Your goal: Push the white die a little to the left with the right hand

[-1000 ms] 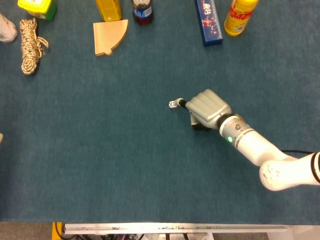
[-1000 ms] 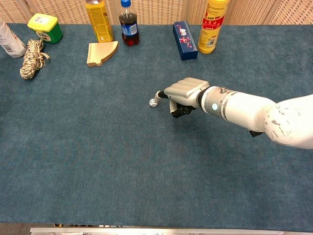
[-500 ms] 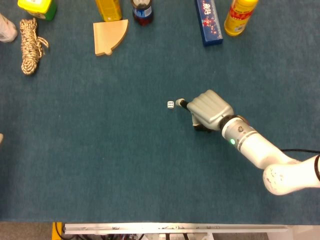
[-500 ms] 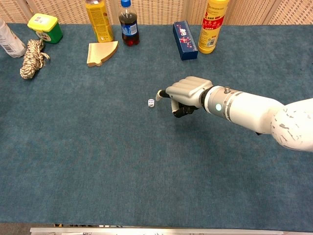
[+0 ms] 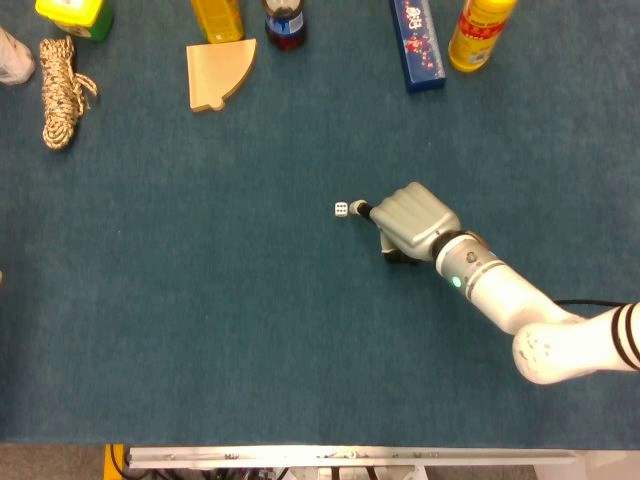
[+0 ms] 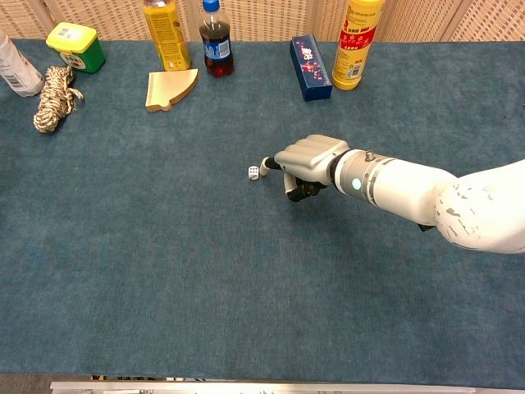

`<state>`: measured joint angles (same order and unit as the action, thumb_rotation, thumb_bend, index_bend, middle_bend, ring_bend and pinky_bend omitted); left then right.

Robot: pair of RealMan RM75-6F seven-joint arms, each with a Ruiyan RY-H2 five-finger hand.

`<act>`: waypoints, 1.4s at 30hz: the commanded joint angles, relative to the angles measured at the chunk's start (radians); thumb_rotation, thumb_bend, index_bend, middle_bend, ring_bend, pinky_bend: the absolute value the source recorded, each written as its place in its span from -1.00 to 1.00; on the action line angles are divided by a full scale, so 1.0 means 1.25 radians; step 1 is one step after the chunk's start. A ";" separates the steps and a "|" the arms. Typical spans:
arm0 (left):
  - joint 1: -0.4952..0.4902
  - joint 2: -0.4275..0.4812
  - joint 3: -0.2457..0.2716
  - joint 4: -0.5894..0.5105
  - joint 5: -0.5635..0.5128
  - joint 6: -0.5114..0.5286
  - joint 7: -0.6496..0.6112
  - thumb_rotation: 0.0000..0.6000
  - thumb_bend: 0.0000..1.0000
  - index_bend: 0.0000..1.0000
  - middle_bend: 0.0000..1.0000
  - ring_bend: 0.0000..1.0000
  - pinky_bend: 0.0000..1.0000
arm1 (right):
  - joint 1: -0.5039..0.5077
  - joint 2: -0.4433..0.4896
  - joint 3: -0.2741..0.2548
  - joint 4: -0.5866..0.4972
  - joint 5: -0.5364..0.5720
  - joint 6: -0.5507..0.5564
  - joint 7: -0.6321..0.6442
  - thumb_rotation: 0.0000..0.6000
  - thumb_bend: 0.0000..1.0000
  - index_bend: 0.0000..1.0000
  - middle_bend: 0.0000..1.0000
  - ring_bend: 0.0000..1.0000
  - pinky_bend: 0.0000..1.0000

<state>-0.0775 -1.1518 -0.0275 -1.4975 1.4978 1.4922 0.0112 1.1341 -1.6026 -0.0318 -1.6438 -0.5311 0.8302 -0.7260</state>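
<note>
White die [image 5: 342, 209] sits near the middle of the blue desk [image 5: 200, 300]; right hand [image 5: 412, 220] lies just to its right, fingers curled in, holding nothing, one fingertip [image 6: 266, 162] close beside it.

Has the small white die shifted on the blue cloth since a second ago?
Yes. The small white die has slid slightly left, toward the wooden quarter-circle block, in the head view. The right hand sits just beside it.

Table covering [image 5: 200, 330]: matt blue cloth, carpet-like nap. Right hand [image 5: 412, 222]: smooth grey plastic-looking shell. Beyond it: pale unfinished wood wedge [image 5: 216, 72]; coarse braided rope [image 5: 60, 78].
</note>
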 commanded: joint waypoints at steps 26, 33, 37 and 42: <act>0.005 0.007 -0.009 0.011 -0.008 0.004 -0.038 1.00 -0.67 -0.95 -0.80 -0.88 -0.97 | -0.095 0.129 -0.029 -0.149 -0.151 0.186 0.061 0.30 0.89 -0.68 1.00 1.00 1.00; 0.006 0.005 -0.010 0.028 -0.008 0.006 -0.057 1.00 -0.67 -0.95 -0.80 -0.88 -0.97 | -0.271 0.222 -0.109 -0.185 -0.334 0.420 0.130 0.22 0.23 -0.71 0.92 1.00 1.00; 0.006 0.006 -0.012 0.030 -0.010 0.005 -0.061 1.00 -0.67 -0.95 -0.80 -0.88 -0.97 | -0.385 0.253 -0.139 -0.161 -0.439 0.554 0.189 0.21 0.10 -0.73 0.58 0.73 0.95; 0.007 0.007 -0.007 0.034 0.008 0.016 -0.061 1.00 -0.67 -0.95 -0.80 -0.88 -0.97 | -0.489 0.286 -0.171 -0.143 -0.501 0.636 0.222 0.20 -0.18 -0.76 -0.05 0.03 0.19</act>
<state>-0.0692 -1.1432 -0.0372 -1.4569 1.5059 1.5092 -0.0670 0.5857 -1.2812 -0.2110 -1.8354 -1.1088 1.5774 -0.4825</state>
